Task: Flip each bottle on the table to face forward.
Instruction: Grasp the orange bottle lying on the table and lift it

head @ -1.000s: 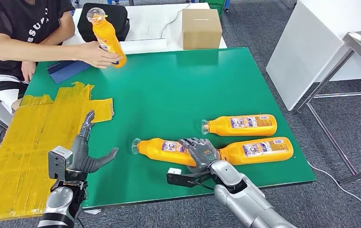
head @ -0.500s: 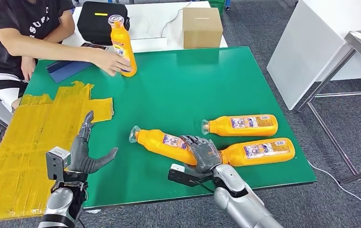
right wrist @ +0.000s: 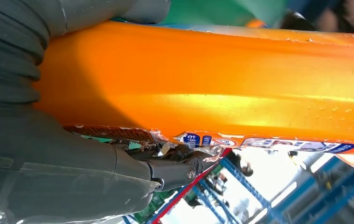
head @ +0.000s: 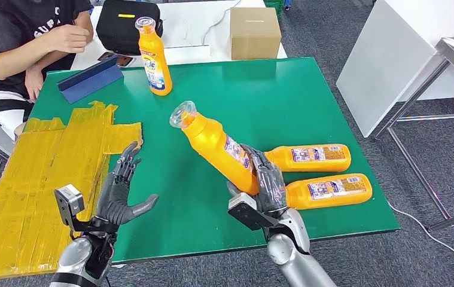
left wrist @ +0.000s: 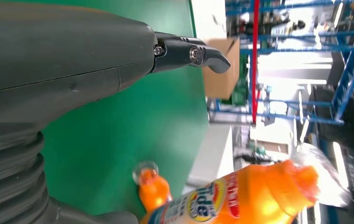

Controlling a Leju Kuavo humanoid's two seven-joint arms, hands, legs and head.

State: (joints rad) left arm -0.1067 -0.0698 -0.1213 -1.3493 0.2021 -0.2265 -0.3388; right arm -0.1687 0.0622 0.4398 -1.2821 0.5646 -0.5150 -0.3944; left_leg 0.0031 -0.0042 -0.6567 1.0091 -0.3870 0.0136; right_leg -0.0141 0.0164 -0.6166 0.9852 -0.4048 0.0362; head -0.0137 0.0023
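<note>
My right hand (head: 264,186) grips an orange bottle (head: 219,146) by its lower body and holds it tilted above the green table (head: 212,101), cap up and toward the far left; the right wrist view has its orange body (right wrist: 212,88) up close. Two more orange bottles lie on their sides at the near right: one (head: 308,157) farther, one (head: 329,190) nearer. A fourth orange bottle (head: 155,58) stands upright at the far side. My left hand (head: 119,192) hovers open over the near left part of the table, holding nothing.
A person (head: 27,42) sits at the far left, hands drawn back from the table. A blue folder (head: 90,78) lies at the table's far left corner; a black bag (head: 119,27) and a cardboard box (head: 254,33) lie beyond the far edge. Yellow tape (head: 45,173) covers the table's left side.
My right hand has lifted the lying bottle off the table and tilted it cap-up. The person set the far bottle upright and pulled the hand away. My left hand rose slightly.
</note>
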